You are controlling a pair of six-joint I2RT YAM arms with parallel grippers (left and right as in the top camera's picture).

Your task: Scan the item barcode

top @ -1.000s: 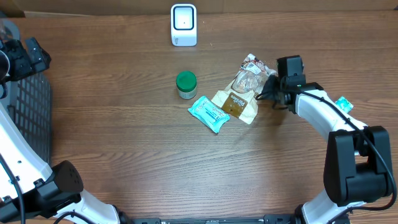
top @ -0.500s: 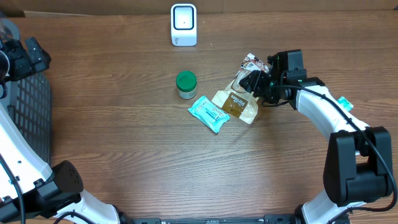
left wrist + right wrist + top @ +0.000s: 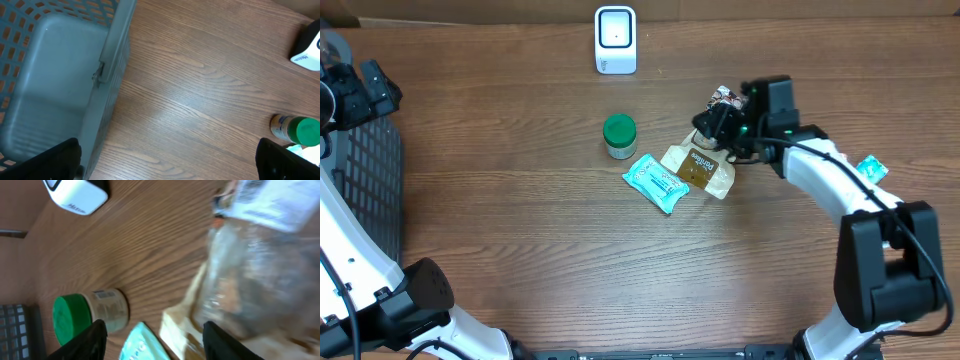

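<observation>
Several items lie mid-table: a clear bag with a red-and-white label [image 3: 722, 100], a tan and brown packet [image 3: 700, 168], a teal packet [image 3: 657, 182] and a green-lidded jar [image 3: 619, 135]. The white scanner [image 3: 615, 40] stands at the back. My right gripper [image 3: 717, 126] hangs open over the clear bag [image 3: 255, 280] and the tan packet [image 3: 185, 322]. Its fingers [image 3: 85, 340] hold nothing, and the right gripper [image 3: 155, 347] is clear of the teal packet. My left gripper [image 3: 170, 170] is open at the far left, over the table beside a basket.
A grey mesh basket [image 3: 365, 190] sits at the left edge, seen close in the left wrist view as the basket [image 3: 50, 75]. Another small teal packet [image 3: 870, 167] lies right of the right arm. The jar [image 3: 90, 317] and scanner [image 3: 75, 192] show in the right wrist view.
My right gripper has moved left, from beside the clear bag to over it, and its jaws have spread apart. The left arm and the items have stayed put.
</observation>
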